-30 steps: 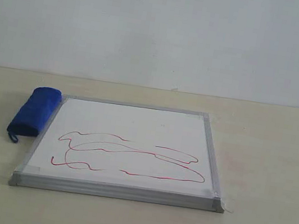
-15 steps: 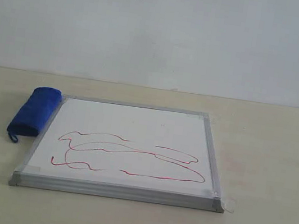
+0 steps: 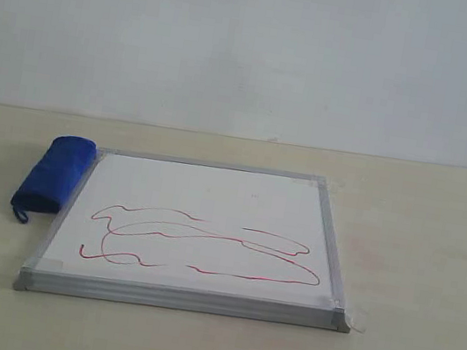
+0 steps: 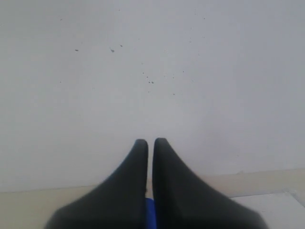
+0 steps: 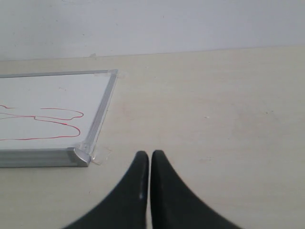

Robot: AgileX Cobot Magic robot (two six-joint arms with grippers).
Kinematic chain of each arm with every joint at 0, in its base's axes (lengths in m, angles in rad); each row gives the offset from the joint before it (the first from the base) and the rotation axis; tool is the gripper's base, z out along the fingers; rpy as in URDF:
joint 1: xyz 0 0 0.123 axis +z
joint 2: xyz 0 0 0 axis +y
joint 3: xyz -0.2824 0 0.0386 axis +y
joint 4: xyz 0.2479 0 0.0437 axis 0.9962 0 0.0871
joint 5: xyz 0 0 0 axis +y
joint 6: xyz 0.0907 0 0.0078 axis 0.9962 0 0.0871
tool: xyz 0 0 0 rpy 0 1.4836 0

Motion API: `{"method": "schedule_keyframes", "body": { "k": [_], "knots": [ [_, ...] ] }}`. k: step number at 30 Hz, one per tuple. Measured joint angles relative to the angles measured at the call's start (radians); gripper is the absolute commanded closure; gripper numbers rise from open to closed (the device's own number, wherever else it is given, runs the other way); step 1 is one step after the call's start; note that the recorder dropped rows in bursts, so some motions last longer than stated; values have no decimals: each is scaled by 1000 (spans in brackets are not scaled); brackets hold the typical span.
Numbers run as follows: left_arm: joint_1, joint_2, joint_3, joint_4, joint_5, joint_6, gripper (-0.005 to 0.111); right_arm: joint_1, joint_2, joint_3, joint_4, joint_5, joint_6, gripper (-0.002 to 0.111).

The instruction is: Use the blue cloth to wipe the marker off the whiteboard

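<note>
The whiteboard lies flat on the table with a silver-grey frame. Red marker scribbles loop across its near half. The rolled blue cloth rests against the board's left edge, a loop tag at its near end. Neither arm shows in the exterior view. My left gripper is shut with nothing in it, facing the wall; a sliver of blue cloth peeks below its fingers. My right gripper is shut and empty over bare table, beside the whiteboard near corner, where the marker shows.
The beige table runs back to a pale wall. Clear tape tabs hold the board's near corners to the table.
</note>
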Motion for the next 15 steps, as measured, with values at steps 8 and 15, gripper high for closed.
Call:
{"method": "schedule_keyframes", "body": {
  "k": [8, 15],
  "knots": [
    [0, 86, 0, 0, -46, 0, 103, 0, 0, 0, 0, 0, 0, 107],
    [0, 142, 0, 0, -144, 0, 103, 0, 0, 0, 0, 0, 0, 107]
  ]
}}
